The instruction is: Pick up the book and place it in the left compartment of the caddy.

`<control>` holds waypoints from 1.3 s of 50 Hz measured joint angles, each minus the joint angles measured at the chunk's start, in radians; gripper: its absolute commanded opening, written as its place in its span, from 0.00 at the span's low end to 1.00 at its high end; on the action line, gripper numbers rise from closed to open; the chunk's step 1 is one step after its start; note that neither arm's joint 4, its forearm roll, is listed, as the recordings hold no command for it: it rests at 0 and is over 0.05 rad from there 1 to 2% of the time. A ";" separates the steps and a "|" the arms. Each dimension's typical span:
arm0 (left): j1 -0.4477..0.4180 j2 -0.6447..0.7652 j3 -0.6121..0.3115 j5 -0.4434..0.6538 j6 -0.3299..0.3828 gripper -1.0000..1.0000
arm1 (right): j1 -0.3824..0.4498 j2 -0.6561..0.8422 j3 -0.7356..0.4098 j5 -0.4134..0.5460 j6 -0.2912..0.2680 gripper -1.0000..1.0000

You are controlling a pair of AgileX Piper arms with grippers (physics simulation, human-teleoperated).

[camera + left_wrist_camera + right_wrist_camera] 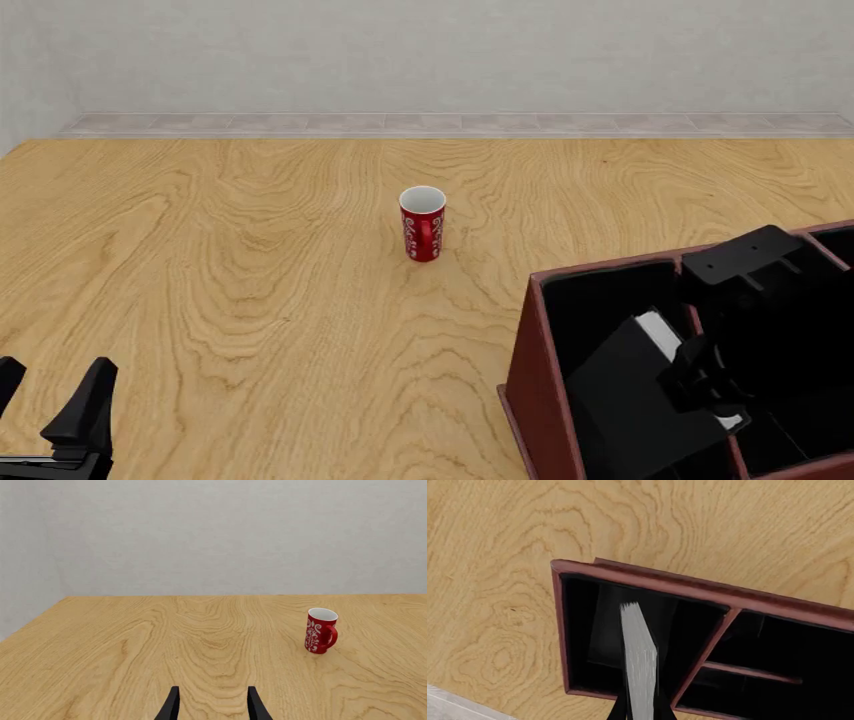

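Observation:
The caddy (537,360) stands at the near right, reddish-brown with a black inside; it also shows in the right wrist view (647,578). The book (625,392), black with a white page edge (659,336), leans tilted inside the left compartment (587,300). My right gripper (705,385) is shut on the book from above. In the right wrist view the book's page edge (639,660) runs down into the left compartment (582,630) between my fingers. My left gripper (47,395) is open and empty at the near left, its fingers (171,706) apart over bare table.
A red cup (423,224) with a white pattern stands upright mid-table, left of and beyond the caddy; it also shows in the left wrist view (321,630). The caddy's right sections (774,645) are split by a crossbar. A grey wall backs the table.

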 measured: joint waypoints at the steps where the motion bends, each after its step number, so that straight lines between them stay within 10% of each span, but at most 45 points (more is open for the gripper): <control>1: 0.000 0.000 0.000 0.000 0.000 1.00 | 0.001 0.000 0.000 0.000 0.001 0.00; 65: 0.000 0.000 0.000 0.000 0.000 1.00 | 0.025 0.108 0.131 -0.186 0.038 0.00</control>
